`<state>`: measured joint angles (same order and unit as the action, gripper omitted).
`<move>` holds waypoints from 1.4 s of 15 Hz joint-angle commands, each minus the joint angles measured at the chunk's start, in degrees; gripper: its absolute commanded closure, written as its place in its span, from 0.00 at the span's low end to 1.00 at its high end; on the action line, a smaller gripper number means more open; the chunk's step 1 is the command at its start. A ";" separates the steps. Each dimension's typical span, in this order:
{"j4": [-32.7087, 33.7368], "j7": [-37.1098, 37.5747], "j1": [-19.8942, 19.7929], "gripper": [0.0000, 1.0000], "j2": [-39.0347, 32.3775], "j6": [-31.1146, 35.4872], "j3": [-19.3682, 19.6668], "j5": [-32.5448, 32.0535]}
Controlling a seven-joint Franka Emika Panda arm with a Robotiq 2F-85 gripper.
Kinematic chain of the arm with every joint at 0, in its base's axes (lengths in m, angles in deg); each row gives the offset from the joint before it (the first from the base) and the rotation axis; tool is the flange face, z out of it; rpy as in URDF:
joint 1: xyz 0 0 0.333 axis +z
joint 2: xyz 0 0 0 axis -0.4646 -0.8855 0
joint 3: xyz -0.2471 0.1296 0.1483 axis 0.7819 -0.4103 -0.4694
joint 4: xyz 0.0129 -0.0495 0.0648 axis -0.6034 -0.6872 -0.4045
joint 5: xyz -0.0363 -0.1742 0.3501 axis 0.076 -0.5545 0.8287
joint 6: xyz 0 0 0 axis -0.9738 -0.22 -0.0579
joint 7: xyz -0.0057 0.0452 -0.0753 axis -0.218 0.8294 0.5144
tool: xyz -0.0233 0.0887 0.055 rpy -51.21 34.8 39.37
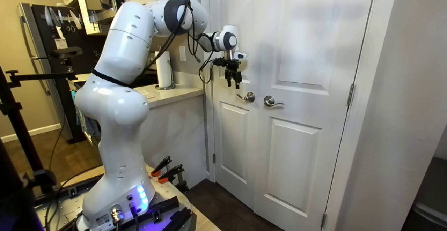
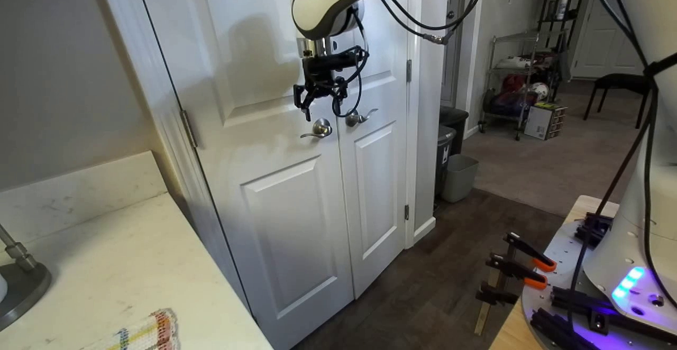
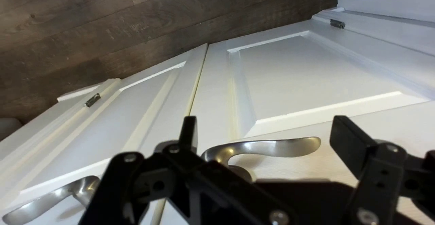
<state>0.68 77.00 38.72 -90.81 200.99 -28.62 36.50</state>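
Observation:
My black gripper (image 1: 233,84) points down in front of the white double doors, its two fingers (image 3: 350,140) well apart and nothing held. Just below it in both exterior views is the silver lever handle (image 1: 247,97) of the door nearest the counter. In the wrist view that lever (image 3: 278,147) shows in the gap between the fingertips, farther off than they are; its round base is partly hidden behind the gripper. No contact is visible. The matching lever handle (image 2: 359,118) belongs to the adjoining door (image 2: 376,191). Both doors look closed.
A pale countertop (image 2: 121,265) borders the door frame, with a paper towel roll (image 1: 163,69) standing on it. Clamps with orange tips (image 1: 171,173) grip the robot's base table. Black cables hang from the arm. Bins (image 2: 459,178) and a wire shelf (image 2: 510,75) stand beyond the doors.

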 commanded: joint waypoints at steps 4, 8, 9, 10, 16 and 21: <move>6.85 13.93 1.18 0.00 -3.71 -9.07 1.92 2.11; 9.37 18.45 0.93 0.00 -5.61 -10.44 1.58 3.15; 9.61 19.10 1.01 0.00 -6.00 -9.88 1.66 2.96; 9.94 19.72 1.00 0.00 -6.39 -9.59 1.69 2.96; 13.28 29.10 2.26 0.00 -8.94 -11.11 3.92 0.59; 18.68 34.78 2.94 0.00 -11.81 -14.50 4.28 0.31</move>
<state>14.97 108.02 40.89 -100.39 189.53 -24.79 37.44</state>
